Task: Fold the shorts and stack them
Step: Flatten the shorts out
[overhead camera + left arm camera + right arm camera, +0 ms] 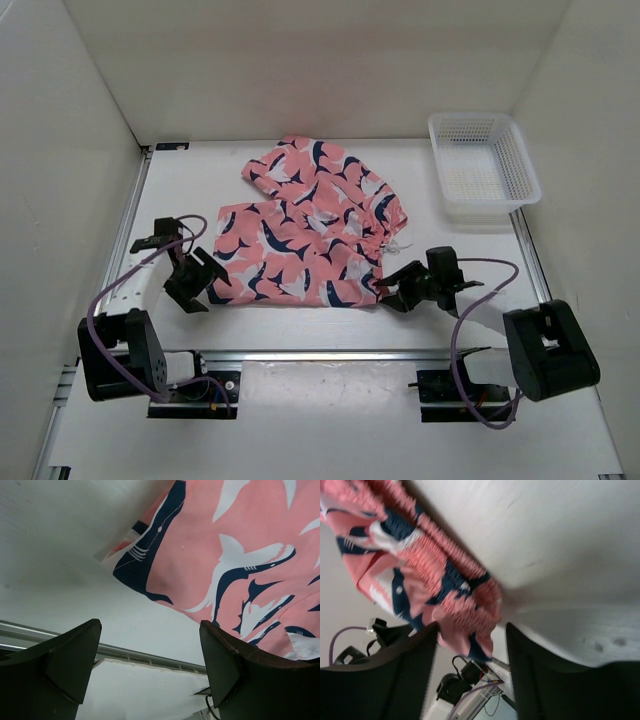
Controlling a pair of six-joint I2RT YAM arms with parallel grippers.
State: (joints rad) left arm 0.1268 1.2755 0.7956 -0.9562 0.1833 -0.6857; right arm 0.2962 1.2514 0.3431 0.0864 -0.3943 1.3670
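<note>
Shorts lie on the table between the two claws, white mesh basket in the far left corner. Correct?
No: the white mesh basket sits in the far right corner, per the top external view. The shorts do lie on the table between the left claw and right claw.

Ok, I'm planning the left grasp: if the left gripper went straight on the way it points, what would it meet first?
Most likely the navy-printed corner of the shorts, past a strip of bare table. The left gripper is open and clear of the cloth, though depth is hard to judge.
</note>
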